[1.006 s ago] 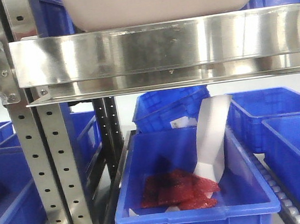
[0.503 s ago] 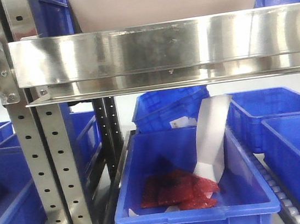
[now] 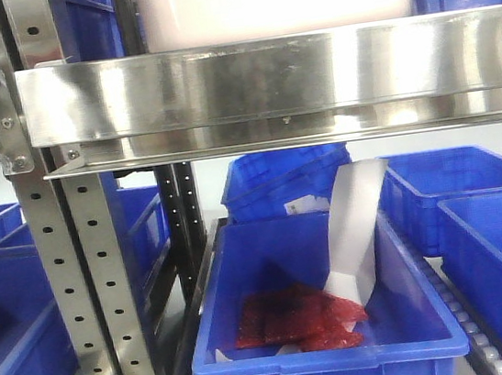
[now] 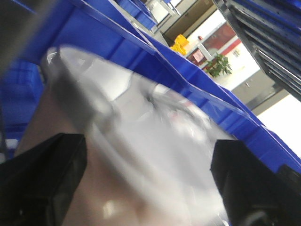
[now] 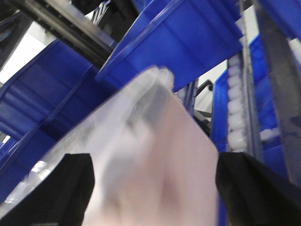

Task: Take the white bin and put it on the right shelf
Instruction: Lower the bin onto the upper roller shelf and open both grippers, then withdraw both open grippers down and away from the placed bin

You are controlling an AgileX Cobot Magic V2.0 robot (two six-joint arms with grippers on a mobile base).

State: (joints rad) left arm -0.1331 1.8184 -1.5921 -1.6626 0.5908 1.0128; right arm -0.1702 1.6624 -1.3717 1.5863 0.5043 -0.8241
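- Nearest us, in the two wrist views, the white bin (image 4: 141, 155) fills the space between the dark fingers (image 4: 42, 183) of our left tool (image 4: 146, 188), and likewise between those of our right tool (image 5: 155, 188). Both tools stand wide apart, one finger on each side of the tub. The pictures are blurred, so we cannot tell whether the pads press its walls or only flank them.
- In the front view, the nearest blue bin (image 3: 327, 344) sits low at centre, holding red packets (image 3: 296, 316) and a white strip (image 3: 355, 238) leaning against its right wall.
- Above it runs the broad steel front rail of the right shelf (image 3: 265, 79), bolted to perforated uprights (image 3: 75, 294) at left.
- Just behind and above that rail we see the white bin (image 3: 273, 0). A second ago it showed a tapered, rounded underside spreading wide; now it shows a narrower, squarer face with straight sides.
- We judge the tub has tipped level or moved further onto the shelf, so the placing looks nearly done. Whether its base rests on the shelf is hidden by the rail.
- More blue bins (image 3: 482, 185) stand further back.
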